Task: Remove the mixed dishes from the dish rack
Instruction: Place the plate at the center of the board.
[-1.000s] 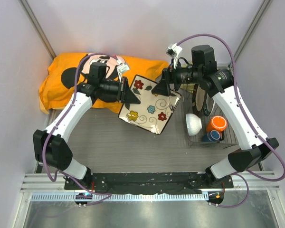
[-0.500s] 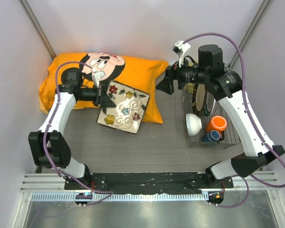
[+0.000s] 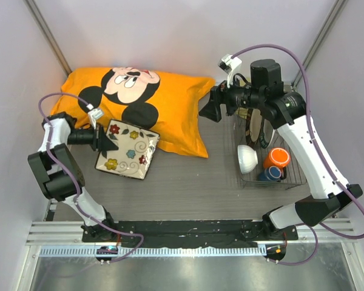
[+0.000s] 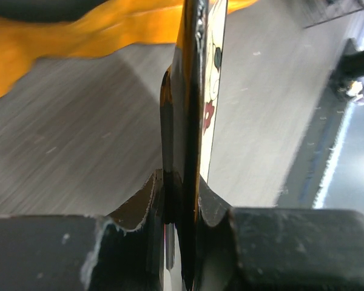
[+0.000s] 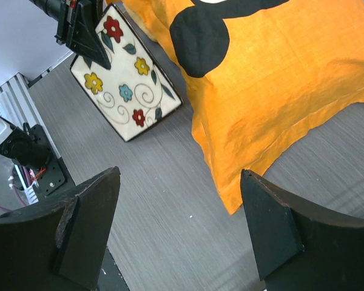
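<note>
Above the grey table (image 3: 188,182), near its left edge, the left gripper (image 3: 107,141) clamps the left rim of the square cream floral plate (image 3: 128,151). The plate juts rightward from the claw, its far corner held up close to an orange pillow (image 3: 170,115). The right gripper (image 3: 208,110) hangs spread and empty beside the dish rack (image 3: 272,185).

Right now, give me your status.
Left gripper shut on floral plate, by the pillow. Right gripper open beside dish rack. Bowl, mug, cup in rack.
</note>
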You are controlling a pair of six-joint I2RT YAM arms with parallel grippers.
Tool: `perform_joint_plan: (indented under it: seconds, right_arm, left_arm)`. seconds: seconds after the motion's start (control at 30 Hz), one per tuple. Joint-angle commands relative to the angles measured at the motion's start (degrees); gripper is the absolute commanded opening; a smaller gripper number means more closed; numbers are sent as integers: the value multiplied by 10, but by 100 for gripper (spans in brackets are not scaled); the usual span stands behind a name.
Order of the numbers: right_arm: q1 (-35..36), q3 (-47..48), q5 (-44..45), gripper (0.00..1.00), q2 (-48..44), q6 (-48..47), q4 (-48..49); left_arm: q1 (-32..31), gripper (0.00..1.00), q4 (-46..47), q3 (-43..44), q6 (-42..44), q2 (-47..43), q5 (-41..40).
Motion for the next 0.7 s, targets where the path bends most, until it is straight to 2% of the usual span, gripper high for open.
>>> perform_joint_plan:
  seconds: [0.0, 0.43, 0.67]
  right_arm:
    - [2, -8, 8, 85, -18, -11, 14]
    - [2, -37, 7, 85, -22, -11, 24]
    - [3, -41, 8, 85, -21, -11, 25]
  left_arm:
    - [41, 0, -218, -5, 90, 5, 93]
    - [122, 0, -218, -40, 103, 49, 91]
    - [125, 0, -216, -22, 94, 71, 55]
